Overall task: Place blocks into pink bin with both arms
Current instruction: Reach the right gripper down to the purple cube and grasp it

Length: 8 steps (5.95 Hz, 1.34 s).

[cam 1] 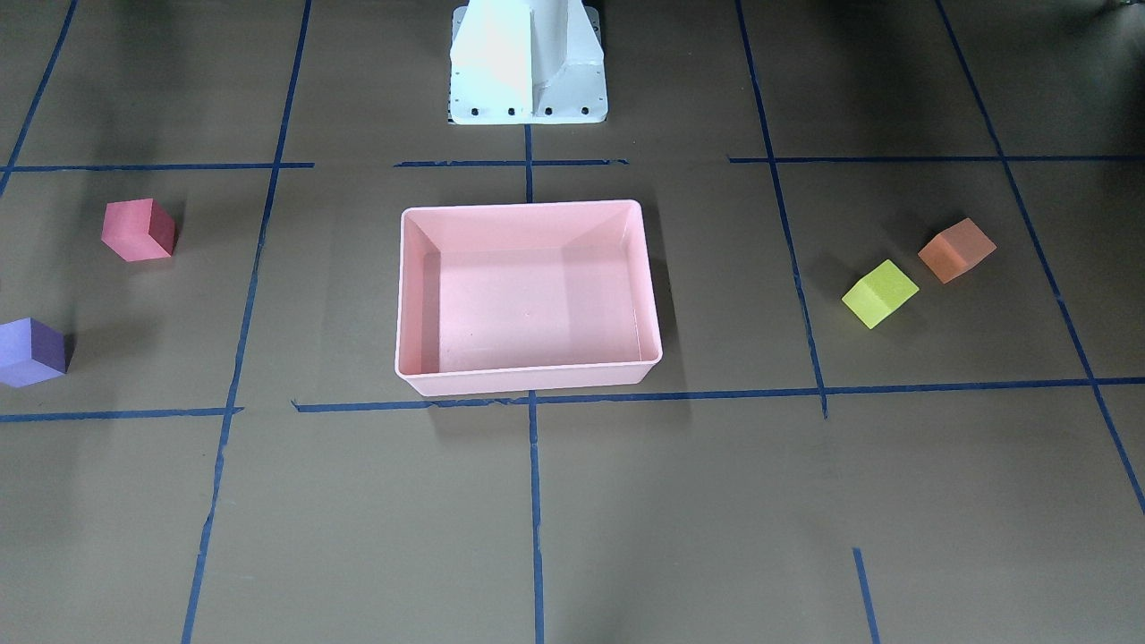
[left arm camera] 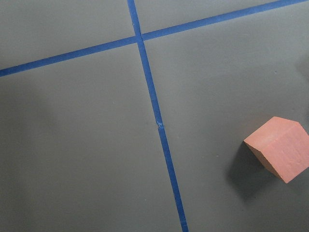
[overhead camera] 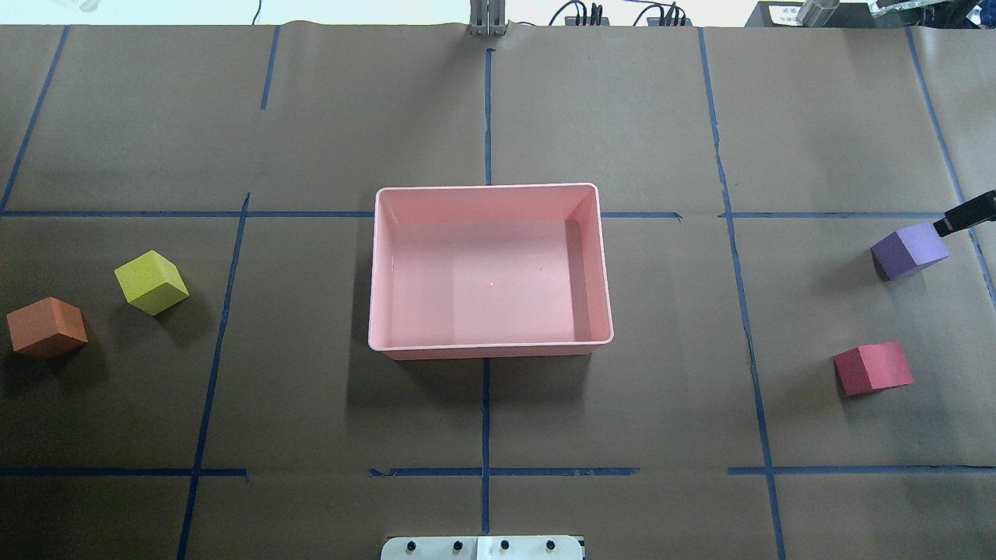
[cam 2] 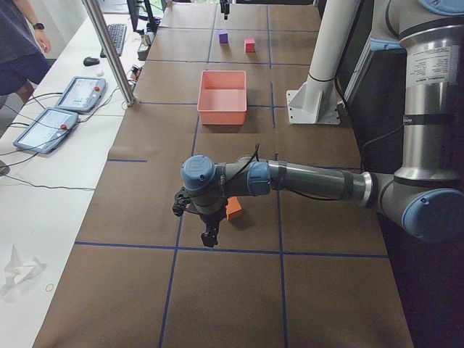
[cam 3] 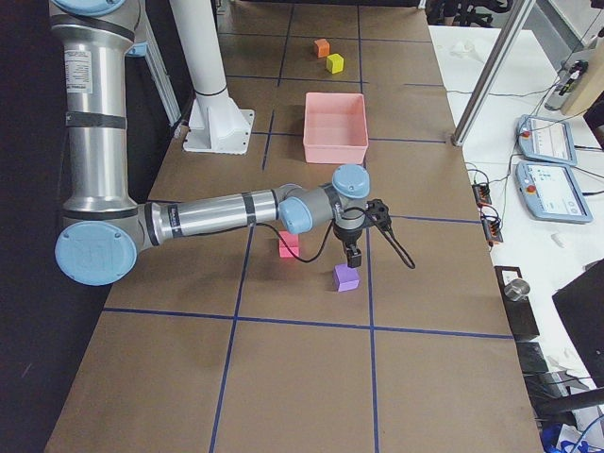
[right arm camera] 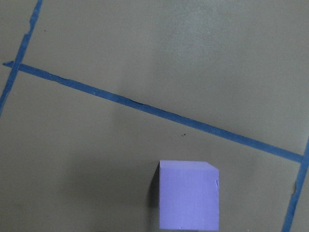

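Observation:
The pink bin (overhead camera: 490, 348) stands empty at the table's middle. On my left side lie the yellow-green block (overhead camera: 152, 282) and the orange block (overhead camera: 47, 327). On my right side lie the purple block (overhead camera: 909, 250) and the red block (overhead camera: 873, 368). My left gripper (cam 2: 209, 238) hangs high just beyond the orange block (cam 2: 233, 209), apart from it; I cannot tell if it is open. My right gripper (cam 3: 353, 259) hovers well above the purple block (cam 3: 346, 277). Only a black tip of it (overhead camera: 965, 214) shows overhead, so I cannot tell its state. No fingers show in either wrist view.
The white pedestal base (cam 1: 528, 67) stands behind the bin. Blue tape lines (overhead camera: 486, 404) cross the brown paper cover. Tablets (cam 2: 78, 93) and a metal post (cam 2: 109, 51) stand on the side table, and a person stands at its far corner.

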### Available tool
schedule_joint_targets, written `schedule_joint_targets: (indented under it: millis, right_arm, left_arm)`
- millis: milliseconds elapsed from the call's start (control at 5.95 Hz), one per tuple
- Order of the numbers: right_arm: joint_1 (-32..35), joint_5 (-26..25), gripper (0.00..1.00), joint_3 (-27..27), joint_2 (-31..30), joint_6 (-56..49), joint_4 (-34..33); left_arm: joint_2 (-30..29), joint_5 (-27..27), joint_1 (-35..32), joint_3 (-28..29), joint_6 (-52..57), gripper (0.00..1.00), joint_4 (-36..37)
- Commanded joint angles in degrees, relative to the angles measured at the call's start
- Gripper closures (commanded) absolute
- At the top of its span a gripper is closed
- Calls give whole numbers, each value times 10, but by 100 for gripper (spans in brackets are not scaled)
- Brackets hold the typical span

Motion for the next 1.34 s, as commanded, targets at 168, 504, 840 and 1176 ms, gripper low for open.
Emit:
schedule_joint_targets:
  millis: [168, 504, 840, 1176]
  right_arm:
    - [-43, -45, 0, -68, 15, -14, 29]
    - [-64, -46, 0, -98, 15, -18, 30]
    - [-76, -50, 32, -114, 24, -18, 29]
    - [-74, -49, 73, -106, 55, -10, 23]
  left_arm:
    - [0, -1, 0, -1, 0, 0, 0]
    - [0, -1, 0, -2, 0, 0, 0]
    - [0, -1, 0, -2, 0, 0, 0]
    - [0, -1, 0, -3, 0, 0, -1]
